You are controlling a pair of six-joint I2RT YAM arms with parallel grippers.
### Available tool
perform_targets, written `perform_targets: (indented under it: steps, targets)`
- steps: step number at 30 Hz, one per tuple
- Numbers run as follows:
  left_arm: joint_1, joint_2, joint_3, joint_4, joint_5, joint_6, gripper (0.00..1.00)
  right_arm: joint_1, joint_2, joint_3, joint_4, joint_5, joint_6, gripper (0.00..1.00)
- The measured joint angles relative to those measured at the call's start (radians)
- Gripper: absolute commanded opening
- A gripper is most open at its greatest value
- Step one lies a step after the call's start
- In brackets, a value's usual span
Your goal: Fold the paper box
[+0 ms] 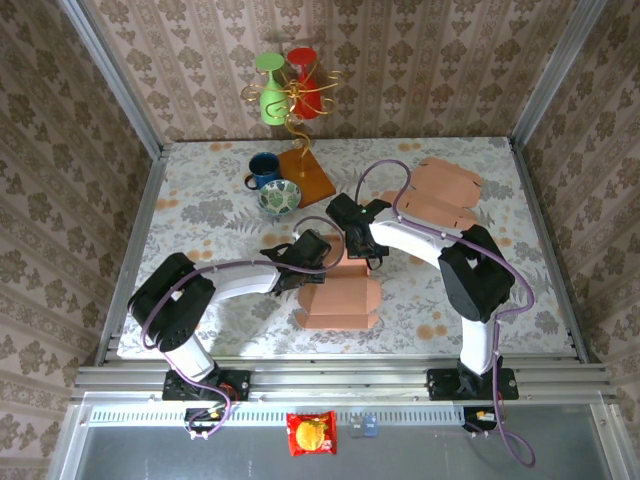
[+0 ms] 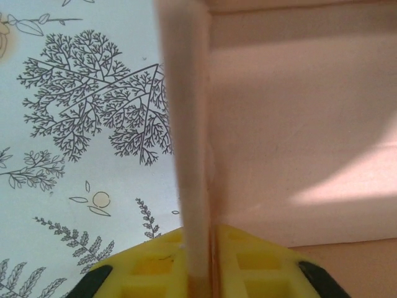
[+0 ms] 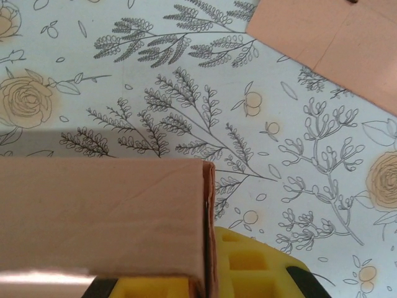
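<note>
We tag this as a robot lab cell dressed up as a home, not a real room. The walls (image 1: 200,60) are damask wallpaper panels held in bare aluminium posts (image 1: 110,75), and the table wears a floral cloth (image 1: 200,215). The left arm (image 1: 215,285) and right arm (image 1: 440,250) are bolted to a metal rail (image 1: 340,378) at the near edge, purple cables (image 1: 375,180) looped along them. Household props sit at the back: blue mug (image 1: 264,168), patterned bowl (image 1: 279,197), gold wire stand (image 1: 293,110) holding a green glass (image 1: 272,95) and a red glass (image 1: 305,85). Flat cardboard blanks (image 1: 440,195) lie far right, and a snack packet (image 1: 311,433) sits below the rail.
</note>
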State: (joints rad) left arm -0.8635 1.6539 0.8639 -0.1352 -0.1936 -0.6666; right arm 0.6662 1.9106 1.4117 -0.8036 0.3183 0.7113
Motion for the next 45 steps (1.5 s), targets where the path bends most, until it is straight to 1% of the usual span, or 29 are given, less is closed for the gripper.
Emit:
perform_targets:
  steps: [3, 4, 7, 11, 16, 20, 26, 28, 37, 43, 45]
  targets:
    - [0.008, -0.019, -0.003, 0.008, 0.024, 0.017, 0.37, 0.000, 0.003, 0.000, 0.000, -0.012, 0.000, 0.00]
    - [0.013, -0.029, -0.006, 0.014, 0.034, 0.020, 0.38, 0.000, 0.003, 0.000, 0.000, -0.014, 0.000, 0.00]
    - [0.050, -0.060, -0.006, 0.041, 0.086, 0.043, 0.39, 0.000, 0.003, 0.000, 0.000, -0.018, 0.000, 0.00]
    - [0.105, -0.063, 0.009, 0.051, 0.146, 0.073, 0.38, 0.000, 0.004, 0.000, 0.000, -0.021, 0.000, 0.00]
    - [0.145, -0.014, 0.068, 0.032, 0.184, 0.111, 0.34, 0.000, 0.008, 0.005, -0.001, -0.024, 0.000, 0.00]
    - [0.151, 0.019, 0.101, -0.003, 0.191, 0.148, 0.24, 0.000, 0.009, 0.010, -0.006, -0.028, 0.000, 0.00]
    - [0.151, 0.053, 0.145, -0.060, 0.184, 0.183, 0.17, -0.003, 0.010, 0.010, -0.012, -0.029, 0.000, 0.00]
    - [0.149, 0.053, 0.145, -0.068, 0.175, 0.193, 0.13, -0.005, 0.010, 0.010, -0.014, -0.032, 0.000, 0.00]
    - [0.117, 0.069, 0.174, -0.105, 0.103, 0.197, 0.09, -0.006, 0.010, 0.010, -0.024, -0.043, 0.004, 0.00]
    - [0.094, 0.095, 0.213, -0.150, 0.055, 0.196, 0.00, -0.007, 0.010, 0.010, -0.032, -0.045, 0.008, 0.00]
    - [0.087, 0.105, 0.229, -0.166, 0.038, 0.195, 0.00, -0.009, 0.010, 0.010, -0.034, -0.048, 0.011, 0.00]
